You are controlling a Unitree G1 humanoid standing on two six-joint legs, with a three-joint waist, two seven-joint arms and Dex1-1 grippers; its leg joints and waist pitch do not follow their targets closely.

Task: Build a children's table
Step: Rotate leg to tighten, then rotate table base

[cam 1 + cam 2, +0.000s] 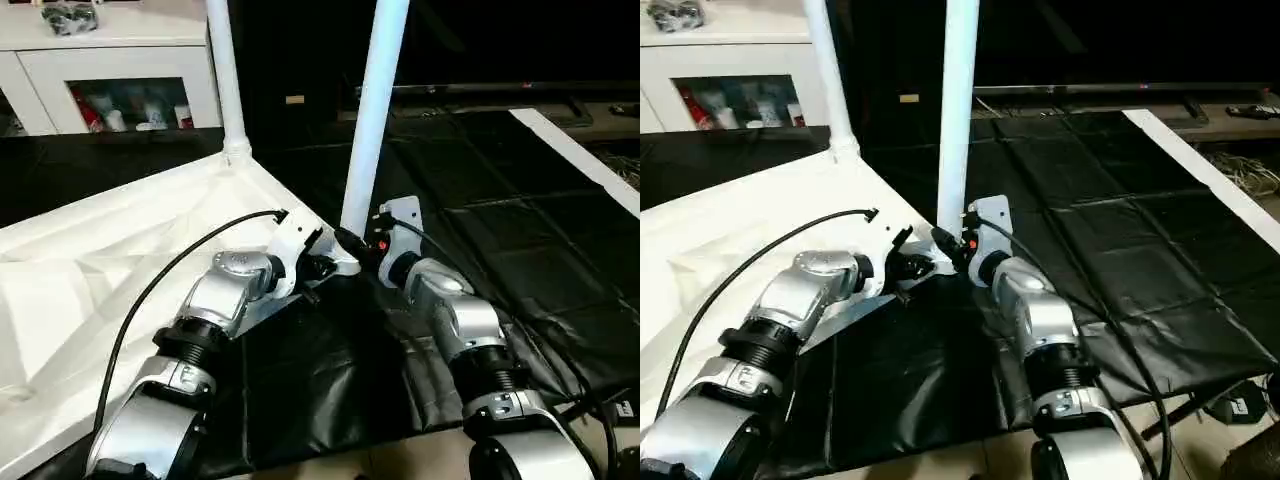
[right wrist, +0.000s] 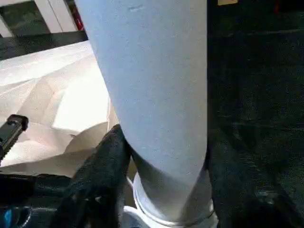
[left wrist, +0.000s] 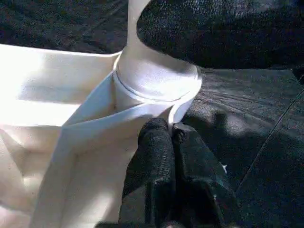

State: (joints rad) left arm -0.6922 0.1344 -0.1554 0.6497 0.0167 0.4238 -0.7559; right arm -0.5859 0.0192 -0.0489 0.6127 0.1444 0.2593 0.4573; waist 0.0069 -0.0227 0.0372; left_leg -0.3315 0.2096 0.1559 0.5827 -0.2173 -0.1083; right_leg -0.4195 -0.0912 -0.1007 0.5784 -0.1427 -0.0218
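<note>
Upturned tabletop (image 1: 120, 250) at 9 o'clock, R hand (image 2: 161, 161) pinching the near leg (image 1: 372, 120) above its corner socket, L hand (image 3: 166, 142) pressed shut bracing the rim: keep leg plumb, push straight down.

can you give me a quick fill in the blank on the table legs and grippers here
1. The right gripper clamps the near ___ just above its corner socket.
2. The left gripper, by the tabletop corner, is ___.
3. ___ legs stand upright in the tabletop.

Missing words: leg; shut; two
</note>
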